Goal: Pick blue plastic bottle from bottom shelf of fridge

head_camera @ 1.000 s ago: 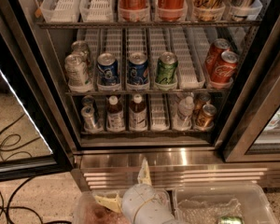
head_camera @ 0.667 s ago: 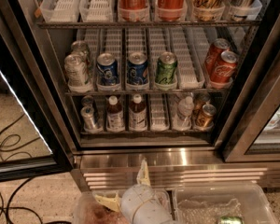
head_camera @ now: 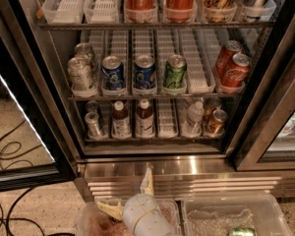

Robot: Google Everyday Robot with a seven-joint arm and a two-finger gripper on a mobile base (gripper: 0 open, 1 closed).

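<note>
The fridge (head_camera: 265, 77) stands open in front of me. On its bottom shelf (head_camera: 152, 138) two small dark bottles with white caps and pale labels stand side by side: one (head_camera: 120, 120) on the left and one (head_camera: 144, 118) on the right. Either fits the blue plastic bottle. A clear bottle (head_camera: 193, 118) and metal cans (head_camera: 94, 123) share that shelf. My gripper (head_camera: 130, 194) is low in the view, in front of the steel base and well below the shelf. Its fingers are spread apart and it holds nothing.
The middle rack holds several cans (head_camera: 144, 73). The open glass door (head_camera: 24, 127) stands at the left and a black door frame (head_camera: 258, 132) at the right. Clear plastic bins (head_camera: 221, 213) sit on the floor by the arm, one holding a green can (head_camera: 241, 231). Cables (head_camera: 7, 149) lie at the left.
</note>
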